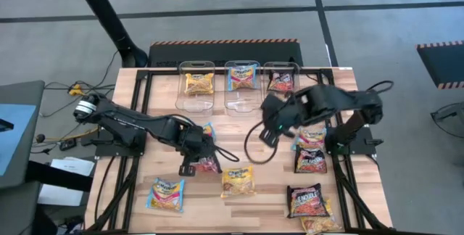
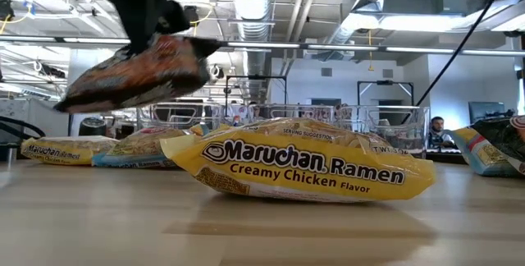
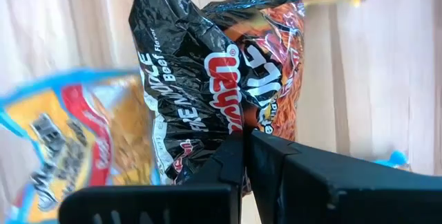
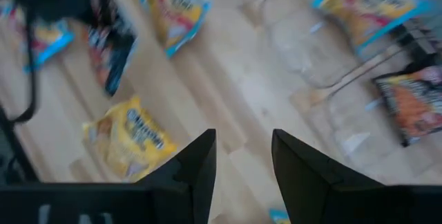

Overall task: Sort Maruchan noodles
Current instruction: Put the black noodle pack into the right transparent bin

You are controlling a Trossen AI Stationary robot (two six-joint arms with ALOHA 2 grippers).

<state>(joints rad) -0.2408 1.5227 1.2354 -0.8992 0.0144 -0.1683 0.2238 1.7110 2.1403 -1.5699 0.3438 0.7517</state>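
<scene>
My left gripper [image 1: 201, 154] is shut on a black-and-red Maruchan noodle packet [image 3: 221, 79], which in the low view [image 2: 131, 73] hangs above the table. My right gripper [image 4: 242, 158] is open with nothing between its fingers and stands high over the table's middle right [image 1: 272, 125]. More noodle packets lie flat on the table: a yellow one [image 1: 238, 180], a blue one [image 1: 167, 194], black ones [image 1: 304, 200] [image 1: 310, 161] and another blue one [image 1: 209, 129] behind the left gripper. My left gripper pinches the middle of the black packet [image 3: 238, 133] between its two fingers. The fingers [image 3: 228, 165] come from above, slanting down. The packet is lifted clear of the table and tilted, with one end lower [image 2: 70, 100].
Three clear bins stand at the far edge: one with a yellow packet [image 1: 197, 83], one with a blue packet [image 1: 242, 79], one with a black packet [image 1: 281, 81]. A yellow packet [image 1: 319, 224] lies at the near right corner. Bare wood [image 1: 254, 217] shows at the near middle.
</scene>
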